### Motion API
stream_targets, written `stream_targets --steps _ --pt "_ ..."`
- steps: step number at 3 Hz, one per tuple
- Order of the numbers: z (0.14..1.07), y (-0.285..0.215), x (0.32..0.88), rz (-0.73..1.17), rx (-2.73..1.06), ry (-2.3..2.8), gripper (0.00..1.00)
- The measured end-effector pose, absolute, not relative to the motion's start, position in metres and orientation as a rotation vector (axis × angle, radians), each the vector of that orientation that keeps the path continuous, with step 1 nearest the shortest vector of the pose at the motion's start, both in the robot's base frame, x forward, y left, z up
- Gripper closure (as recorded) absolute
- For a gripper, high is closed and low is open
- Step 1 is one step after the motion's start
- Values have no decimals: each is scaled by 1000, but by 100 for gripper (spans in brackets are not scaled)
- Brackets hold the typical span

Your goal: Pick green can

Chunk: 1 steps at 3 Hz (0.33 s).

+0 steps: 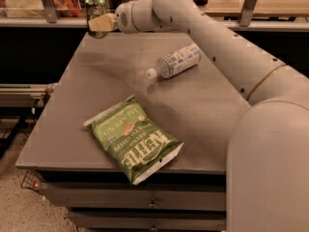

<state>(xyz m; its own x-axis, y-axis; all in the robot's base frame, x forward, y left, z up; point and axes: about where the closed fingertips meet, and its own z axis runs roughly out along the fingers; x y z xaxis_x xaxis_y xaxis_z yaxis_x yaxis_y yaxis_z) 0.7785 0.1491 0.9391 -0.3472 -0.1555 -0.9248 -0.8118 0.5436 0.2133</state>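
Note:
The green can (95,4), with a silver top rim, is upright at the far left corner of the grey table (87,95). Its base seems to hang just above the tabletop. My gripper (98,24) reaches in from the right on the white arm. It is shut on the green can's lower half. One pale finger (103,22) crosses the front of the can; the other finger is hidden behind it.
A clear plastic bottle (176,61) with a white cap lies on its side mid-table. A flat green chip bag (133,140) lies near the front edge. Shelving with clutter (48,1) stands behind the table. My arm's large body (270,168) fills the right side.

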Motion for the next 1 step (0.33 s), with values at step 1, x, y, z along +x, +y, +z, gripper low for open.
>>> stream_targets --steps 1 --pt "939 147 779 853 -798 1819 100"
